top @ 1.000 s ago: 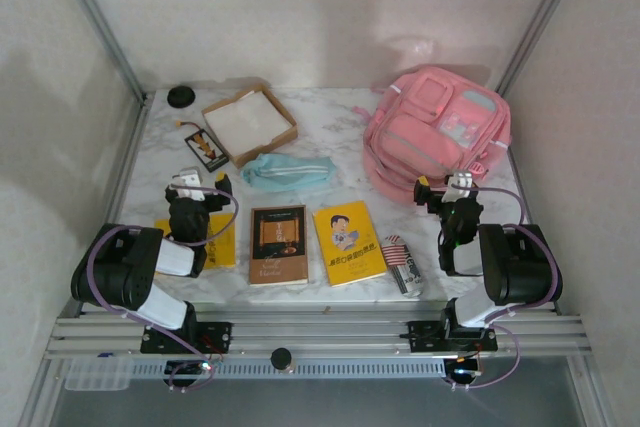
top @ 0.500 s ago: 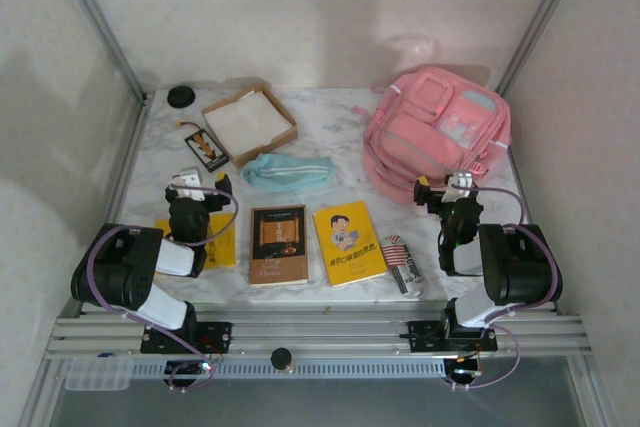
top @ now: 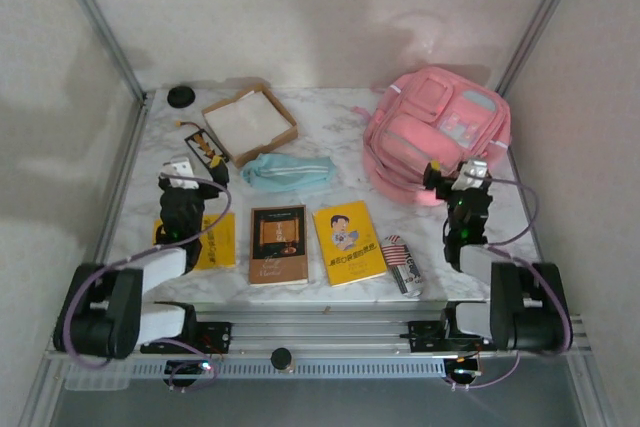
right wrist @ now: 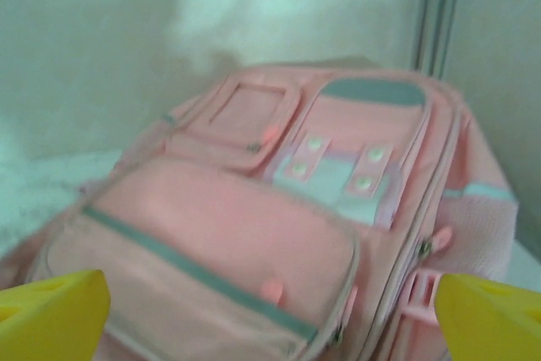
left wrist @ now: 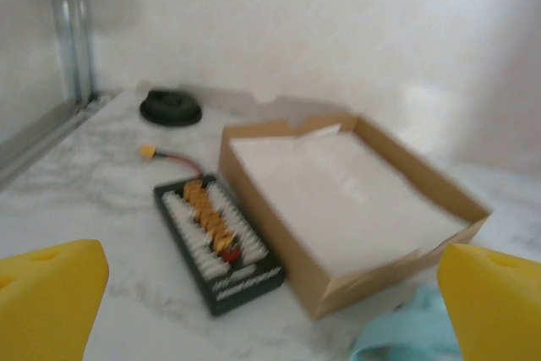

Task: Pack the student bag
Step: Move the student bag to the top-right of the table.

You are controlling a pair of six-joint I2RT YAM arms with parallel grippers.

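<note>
The student bag [top: 437, 130], a large pink backpack with a pale blue-grey panel, lies at the back right of the table. My right gripper [top: 452, 175] hovers at its near edge, open and holding nothing. In the right wrist view the student bag [right wrist: 254, 226] lies between the spread yellow fingertips [right wrist: 51, 314], and the right gripper [right wrist: 270, 319] is clear of the fabric. My left gripper [top: 197, 168] stands open near the left side, just short of a black connector board [top: 207, 147]. The left gripper [left wrist: 270, 306] is empty in its wrist view.
A shallow cardboard box [top: 250, 124] with white paper sits at the back left, a black disc [top: 181, 96] behind it. A light-blue pouch [top: 288, 171] lies mid-table. Near the front edge lie a brown book [top: 278, 243], two yellow books [top: 348, 241] and a striped tube [top: 403, 263].
Both arms have risen, carrying the grippers a little higher above the table. Both stayed open.
</note>
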